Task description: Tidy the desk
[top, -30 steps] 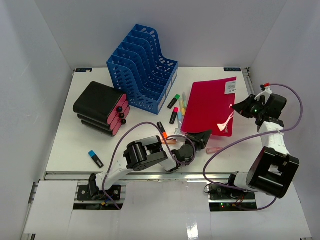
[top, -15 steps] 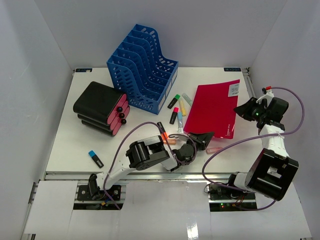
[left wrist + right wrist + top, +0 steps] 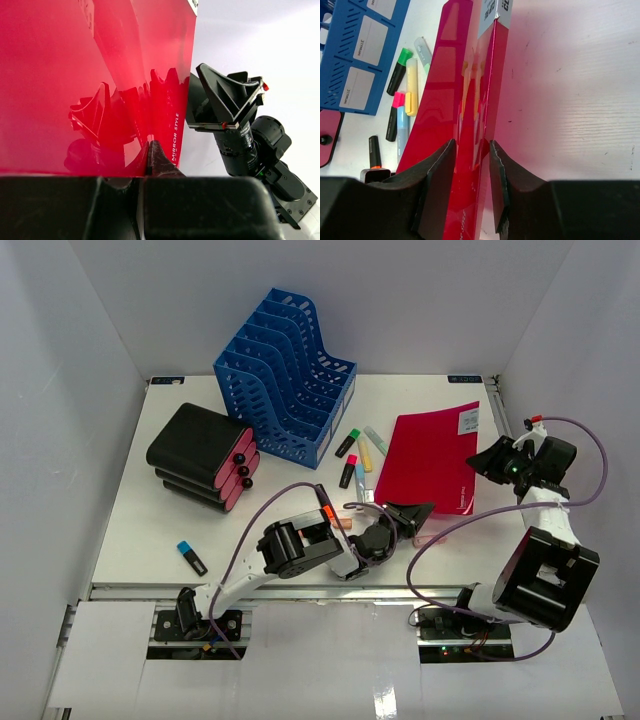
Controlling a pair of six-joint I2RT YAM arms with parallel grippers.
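Top external shows you the white desk (image 3: 150, 530) beyond the arm bases (image 3: 200, 625), white walls (image 3: 80, 360) around, long axis left to right. Left wrist shows the left gripper (image 3: 151, 150) pinched shut on the red folder (image 3: 75, 60). Right wrist alone shows the right gripper (image 3: 469, 165) parted, straddling that folder's edge.

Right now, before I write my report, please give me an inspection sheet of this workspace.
Surface: white desk, metal rail in front.
Job's things: red folder tilted, not flat, between the arms; blue file rack at the back.
Clutter: highlighters loose beside the rack; one blue highlighter alone at front left; black and pink cases stacked at left.
Grippers: left gripper jaws shut on the folder's near edge; right gripper jaws open around its right edge.
Cables: purple cables loop from both arms.
Surroundings: white walls; nothing else seen.
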